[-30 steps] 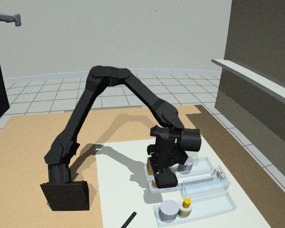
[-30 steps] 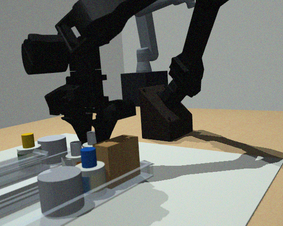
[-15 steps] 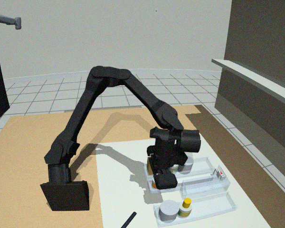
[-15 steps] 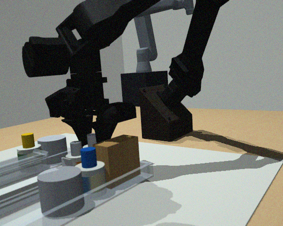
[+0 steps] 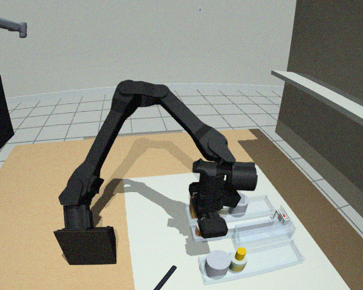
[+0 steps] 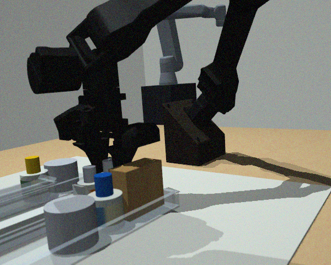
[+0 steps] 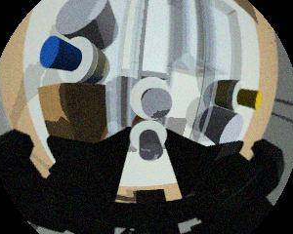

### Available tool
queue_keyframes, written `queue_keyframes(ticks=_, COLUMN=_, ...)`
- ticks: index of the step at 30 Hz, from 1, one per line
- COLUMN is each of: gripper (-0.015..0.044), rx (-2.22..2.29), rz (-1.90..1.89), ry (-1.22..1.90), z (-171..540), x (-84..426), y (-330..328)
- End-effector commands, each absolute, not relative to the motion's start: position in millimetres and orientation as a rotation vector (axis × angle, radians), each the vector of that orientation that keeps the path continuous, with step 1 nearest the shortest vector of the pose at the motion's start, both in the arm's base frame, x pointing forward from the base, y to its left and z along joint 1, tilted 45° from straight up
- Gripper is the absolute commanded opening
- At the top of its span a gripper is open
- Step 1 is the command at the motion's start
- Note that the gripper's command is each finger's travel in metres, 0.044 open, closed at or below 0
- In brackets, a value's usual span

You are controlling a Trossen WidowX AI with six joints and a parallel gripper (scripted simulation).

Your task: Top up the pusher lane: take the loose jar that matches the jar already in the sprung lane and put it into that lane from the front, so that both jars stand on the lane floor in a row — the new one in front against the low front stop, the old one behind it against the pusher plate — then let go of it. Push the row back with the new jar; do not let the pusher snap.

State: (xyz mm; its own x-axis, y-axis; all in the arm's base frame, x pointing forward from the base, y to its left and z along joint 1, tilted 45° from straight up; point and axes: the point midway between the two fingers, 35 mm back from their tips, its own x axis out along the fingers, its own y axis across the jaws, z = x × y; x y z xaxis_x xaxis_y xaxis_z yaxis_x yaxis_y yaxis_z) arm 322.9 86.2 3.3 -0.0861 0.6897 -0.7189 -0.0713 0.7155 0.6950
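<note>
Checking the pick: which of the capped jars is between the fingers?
The grey-capped jar at the middle lane's front end. Its grey-capped twin stands just behind it; the blue-capped and yellow-capped jars sit in the side lanes.

shop-like test room (tiled floor point(image 5: 66, 118), counter point(image 5: 325, 93), lane trays point(image 5: 262, 258)).

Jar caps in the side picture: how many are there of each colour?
Grey: 2, the held jar's cap and the lane jar's cap
Blue: 1, the blue cap
Yellow: 1, the yellow cap
Total: 4
</note>
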Motion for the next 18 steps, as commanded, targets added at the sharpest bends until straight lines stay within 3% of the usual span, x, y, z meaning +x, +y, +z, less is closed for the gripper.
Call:
queue_keyframes(ticks=1, gripper=0.0000, rx=0.528, rz=0.688, ry=1.527, z=2.8, x=324.8, y=87.6)
queue_keyframes(ticks=18, gripper=0.0000, rx=0.528, rz=0.688, ry=1.527, z=2.6, x=321.9, y=87.4)
